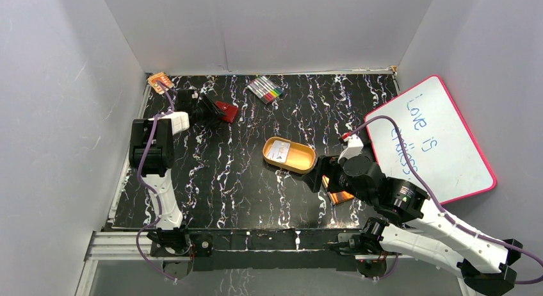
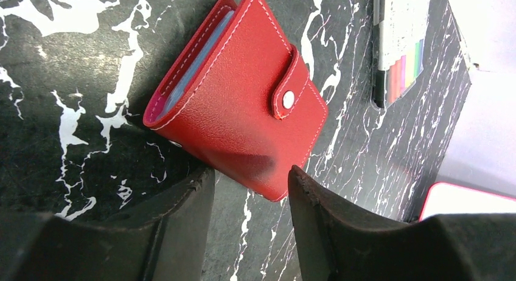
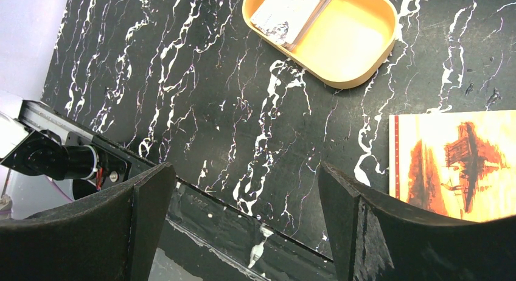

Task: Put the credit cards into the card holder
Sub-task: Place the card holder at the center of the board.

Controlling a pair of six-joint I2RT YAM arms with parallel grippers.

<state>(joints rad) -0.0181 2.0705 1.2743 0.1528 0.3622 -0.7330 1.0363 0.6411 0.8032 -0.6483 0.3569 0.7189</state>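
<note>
The card holder (image 2: 237,98) is a red wallet, snapped shut, lying at the back left of the table (image 1: 227,110). My left gripper (image 2: 249,177) is open. Its fingertips stand at the wallet's near corner, one on each side (image 1: 214,110). The credit cards (image 3: 292,13) are a pale stack lying in the left end of an orange oval tray (image 3: 365,74) at mid-table (image 1: 282,150). My right gripper (image 3: 243,190) is wide open and empty, hovering over the table, right of the tray (image 1: 320,174).
An orange-brown book (image 3: 450,165) lies beside the right gripper (image 1: 336,193). A pack of coloured markers (image 1: 266,89) lies at the back. A pink-framed whiteboard (image 1: 435,139) leans at the right. A small orange item (image 1: 160,82) sits in the back left corner.
</note>
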